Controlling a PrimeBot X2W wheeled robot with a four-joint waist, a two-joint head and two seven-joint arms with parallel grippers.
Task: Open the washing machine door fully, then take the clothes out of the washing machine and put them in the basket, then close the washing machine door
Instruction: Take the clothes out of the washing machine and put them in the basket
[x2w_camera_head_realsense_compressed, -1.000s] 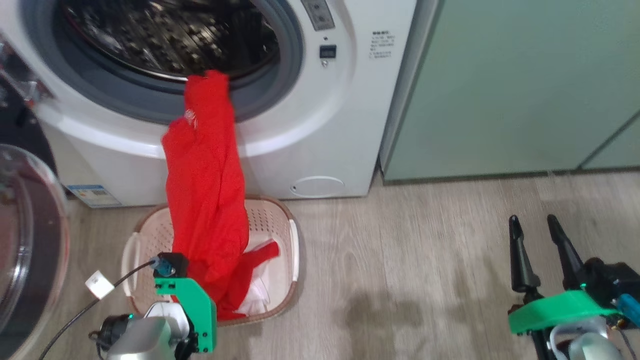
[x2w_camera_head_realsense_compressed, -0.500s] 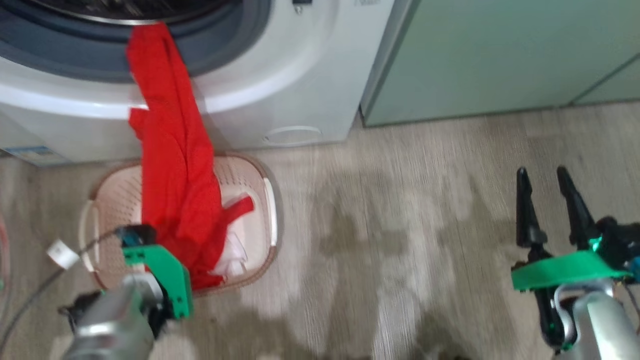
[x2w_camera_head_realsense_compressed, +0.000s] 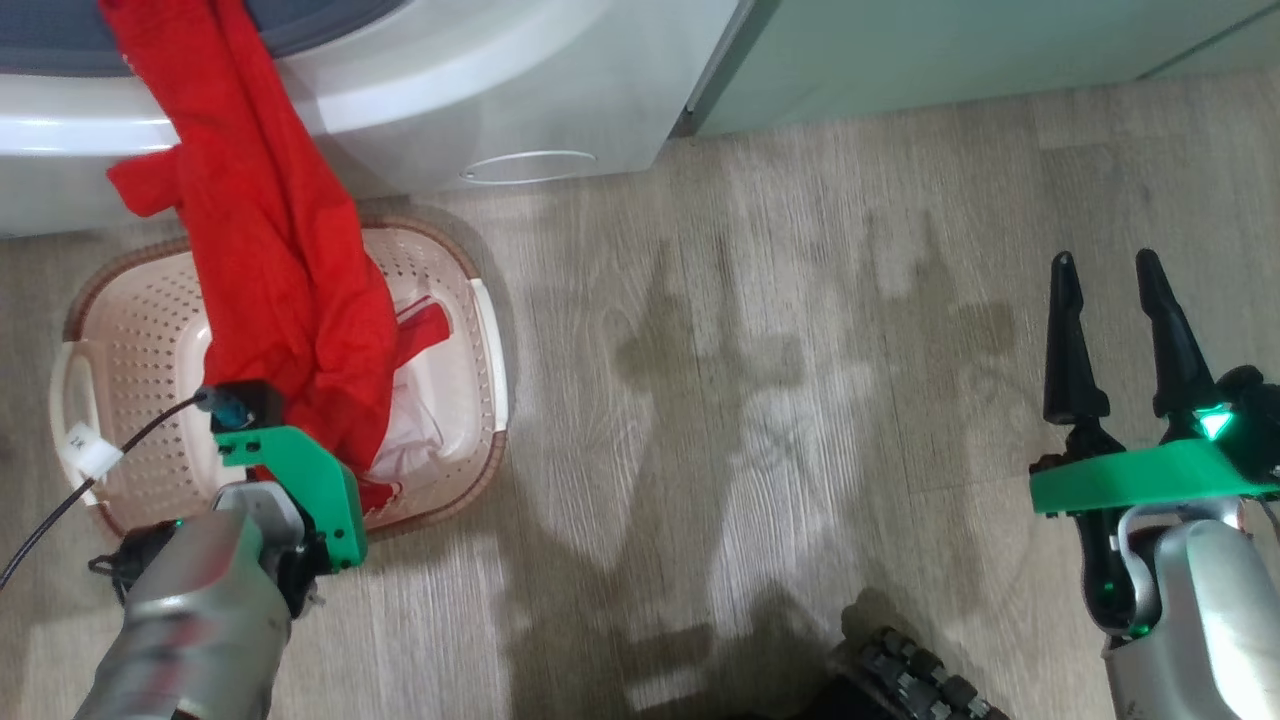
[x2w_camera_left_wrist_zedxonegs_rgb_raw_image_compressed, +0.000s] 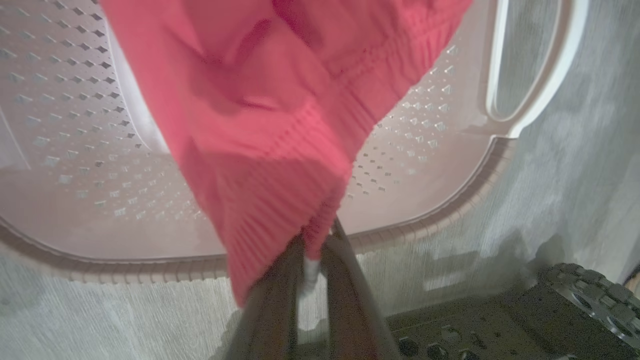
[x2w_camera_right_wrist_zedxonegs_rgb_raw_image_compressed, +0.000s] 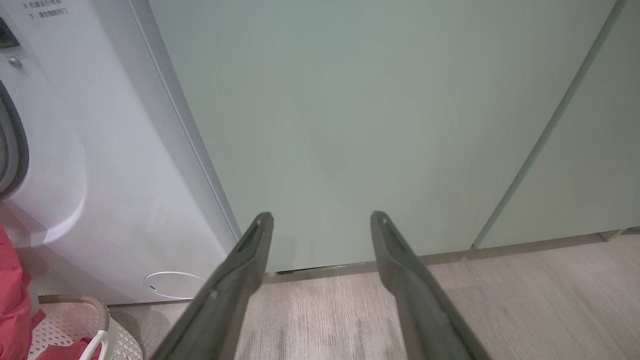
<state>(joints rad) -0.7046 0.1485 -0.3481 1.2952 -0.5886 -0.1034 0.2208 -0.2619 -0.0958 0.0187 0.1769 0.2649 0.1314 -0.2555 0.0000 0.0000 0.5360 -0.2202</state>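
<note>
Bright, soft floor shadows, blurred wrist view

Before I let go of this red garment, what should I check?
1. Grip: left pincer shut on the red garment, ok.
2. Drop zone: garment's lower part over the basket, ok.
3. Garment clear of the washing machine: not ok, its upper end lies over the grey gasket.
4. Spare arm: right pincer open, empty, above the floor, ok.
5. Nothing left inside the machine: cannot tell.
</note>
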